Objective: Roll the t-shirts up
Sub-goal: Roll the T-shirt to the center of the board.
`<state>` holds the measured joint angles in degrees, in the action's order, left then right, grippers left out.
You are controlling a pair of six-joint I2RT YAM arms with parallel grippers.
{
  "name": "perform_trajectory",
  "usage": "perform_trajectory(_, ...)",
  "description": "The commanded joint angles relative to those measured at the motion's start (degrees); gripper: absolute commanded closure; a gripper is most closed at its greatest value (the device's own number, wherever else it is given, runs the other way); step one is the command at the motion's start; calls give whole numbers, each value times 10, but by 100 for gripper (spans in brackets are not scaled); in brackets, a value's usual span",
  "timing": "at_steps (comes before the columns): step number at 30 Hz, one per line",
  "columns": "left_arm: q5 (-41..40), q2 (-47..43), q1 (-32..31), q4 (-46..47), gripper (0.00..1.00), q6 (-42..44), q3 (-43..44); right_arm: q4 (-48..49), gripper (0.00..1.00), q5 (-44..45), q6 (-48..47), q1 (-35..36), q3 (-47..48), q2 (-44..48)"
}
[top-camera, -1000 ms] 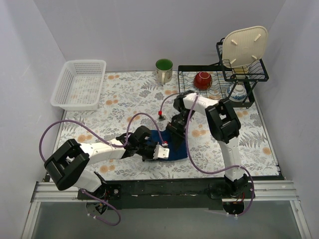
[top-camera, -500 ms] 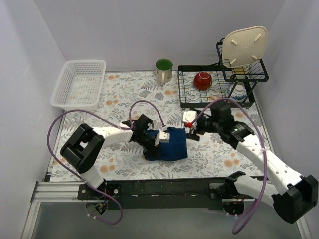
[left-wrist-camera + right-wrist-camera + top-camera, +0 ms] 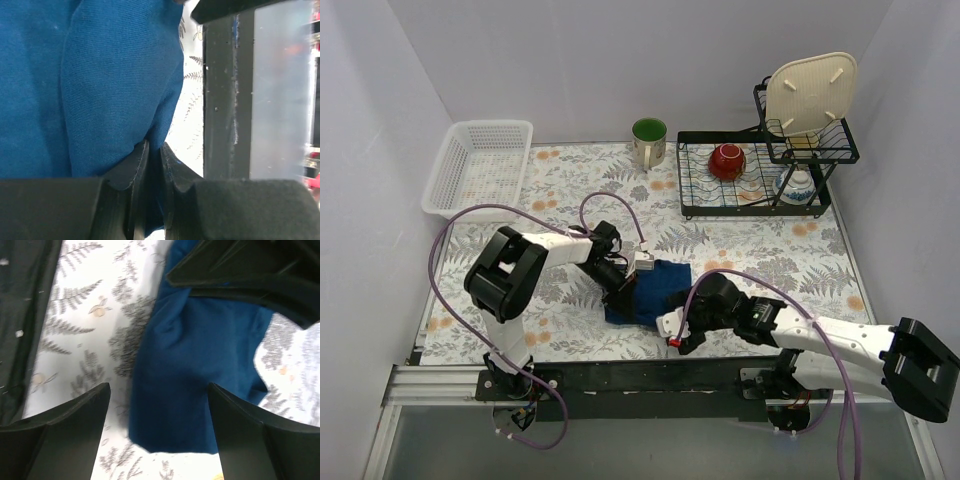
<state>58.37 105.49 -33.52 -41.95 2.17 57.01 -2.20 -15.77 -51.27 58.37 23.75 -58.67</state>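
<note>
The t-shirt [image 3: 655, 295] is a dark navy bundle, folded small, lying on the floral table near the front middle. My left gripper [image 3: 630, 272] sits at its far left edge. In the left wrist view the jaws [image 3: 155, 150] are pinched almost together with a fold of the blue cloth [image 3: 100, 75] caught between them. My right gripper [image 3: 675, 332] hovers at the shirt's near edge, open. In the right wrist view its fingers [image 3: 75, 415] stand wide apart with the shirt [image 3: 200, 355] ahead of them, touching nothing.
A white basket [image 3: 480, 168] stands at the back left and a green mug [image 3: 648, 140] at the back middle. A black dish rack [image 3: 750, 185] at the back right holds a red bowl [image 3: 727, 160] and a cream board [image 3: 810, 92]. A black rail [image 3: 650, 378] lines the near edge.
My right arm swung from the shirt's far right side round to its near edge. The left gripper stayed at the far left edge, its jaws closing further on the cloth.
</note>
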Motion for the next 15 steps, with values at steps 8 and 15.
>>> perform_trajectory(8, 91, 81, 36, -139, 100, 45, 73, 183, 16, 99, -21, 38, -53, -49)
perform_trajectory(15, 135, 112, 50, -202, 100, 85, 97, 324, 25, 144, -34, 42, -113, -81)
